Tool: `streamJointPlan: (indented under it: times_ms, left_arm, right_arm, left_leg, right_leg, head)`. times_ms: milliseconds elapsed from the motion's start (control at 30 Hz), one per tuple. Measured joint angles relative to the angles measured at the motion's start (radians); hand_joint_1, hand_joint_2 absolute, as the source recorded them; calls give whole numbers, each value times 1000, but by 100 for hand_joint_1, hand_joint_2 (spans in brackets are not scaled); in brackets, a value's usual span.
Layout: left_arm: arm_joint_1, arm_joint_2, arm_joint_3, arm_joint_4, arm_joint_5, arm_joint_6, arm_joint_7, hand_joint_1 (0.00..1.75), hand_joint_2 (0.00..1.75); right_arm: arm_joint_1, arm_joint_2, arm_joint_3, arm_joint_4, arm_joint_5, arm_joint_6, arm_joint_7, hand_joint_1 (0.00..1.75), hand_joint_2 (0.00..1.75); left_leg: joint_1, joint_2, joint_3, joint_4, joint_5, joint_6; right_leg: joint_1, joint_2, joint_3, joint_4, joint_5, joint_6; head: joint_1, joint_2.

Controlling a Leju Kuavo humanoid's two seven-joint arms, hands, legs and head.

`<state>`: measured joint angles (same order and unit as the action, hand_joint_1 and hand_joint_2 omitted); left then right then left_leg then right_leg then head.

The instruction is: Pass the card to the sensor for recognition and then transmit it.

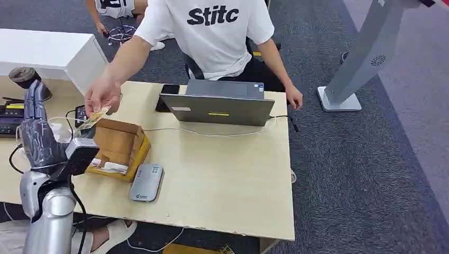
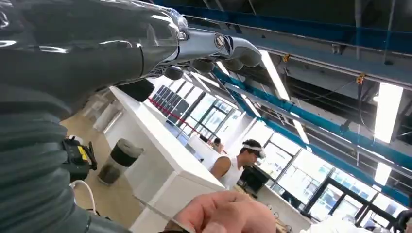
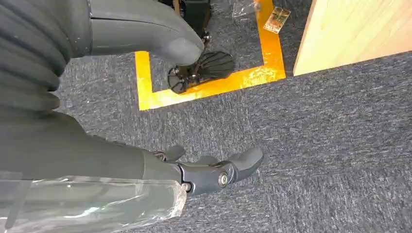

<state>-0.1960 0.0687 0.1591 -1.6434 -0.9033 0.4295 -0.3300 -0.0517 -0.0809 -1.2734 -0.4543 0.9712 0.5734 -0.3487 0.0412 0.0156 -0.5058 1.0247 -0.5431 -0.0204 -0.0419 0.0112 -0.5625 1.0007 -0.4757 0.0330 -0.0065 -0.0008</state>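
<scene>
Pale wood desk point(image 1: 222, 174) fills my head view: at nine o'clock my one raised left hand point(image 1: 36, 135) stands upright, fingers straight and together, holding nothing, beside one black sensor point(image 1: 79, 156). Just past it, one person's hand point(image 1: 103, 95) pinches the single card point(image 1: 94, 118), long axis pointing toward seven o'clock, over one open cardboard box point(image 1: 120, 148) containing white paper. My right hand point(image 3: 214, 170) hangs over grey carpet, fingers loosely apart, empty.

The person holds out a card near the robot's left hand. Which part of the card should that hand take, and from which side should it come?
Probably the card's free end, which points down and left toward the robot's left hand. The person's hand covers the upper end, so the left hand, open and upright beside it, would best come from the robot's left and pinch the flat faces.
</scene>
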Motion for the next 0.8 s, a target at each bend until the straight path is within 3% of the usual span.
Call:
streamJointPlan:
  times_ms: [167, 367, 400, 433, 467, 667, 800]
  left_arm:
    - [1, -3, -11, 0, -52, 17, 6, 0, 175]
    - [8, -24, -58, 0, -181, 91, 74, 0, 175]
    - [8, -26, -62, 0, -194, 101, 82, 42, 175]
    - [8, -27, -68, 0, -203, 106, 87, 157, 175]
    - [8, -27, -75, 0, -218, 114, 98, 175, 175]
    - [19, -28, -97, 5, -344, 178, 154, 175, 175]
    - [35, -23, -101, 13, -356, 188, 164, 175, 175]
  right_arm:
    - [1, 0, 0, 0, 4, 0, 14, 0, 175]
    - [7, 6, 1, -2, 26, 0, 31, 0, 175]
    - [7, 7, 1, -2, 33, 0, 33, 0, 175]
    - [7, 8, 1, -2, 39, 0, 35, 0, 175]
    - [8, 8, 1, -2, 42, 0, 35, 0, 175]
    - [8, 8, 1, -2, 61, 0, 35, 0, 175]
    - [8, 8, 1, -2, 63, 0, 34, 0, 175]
  left_leg:
    - [0, 0, 0, 0, 0, 0]
    - [0, 0, 0, 0, 0, 0]
    - [0, 0, 0, 0, 0, 0]
    - [0, 0, 0, 0, 0, 0]
    - [0, 0, 0, 0, 0, 0]
    - [0, 0, -1, 0, 0, 0]
    - [0, 0, -1, 0, 0, 0]
  right_leg:
    - [0, 0, 0, 0, 0, 0]
    - [0, 0, 0, 0, 0, 1]
    - [0, 0, 0, 0, 0, 1]
    - [0, 0, 0, 0, 0, 1]
    - [0, 0, 0, 0, 0, 1]
    - [0, 0, 0, 0, 0, 1]
    - [0, 0, -1, 0, 0, 1]
  head:
    - [0, 0]
    - [0, 0]
    - [0, 0]
    - [0, 0]
    - [0, 0]
    - [0, 0]
    - [0, 0]
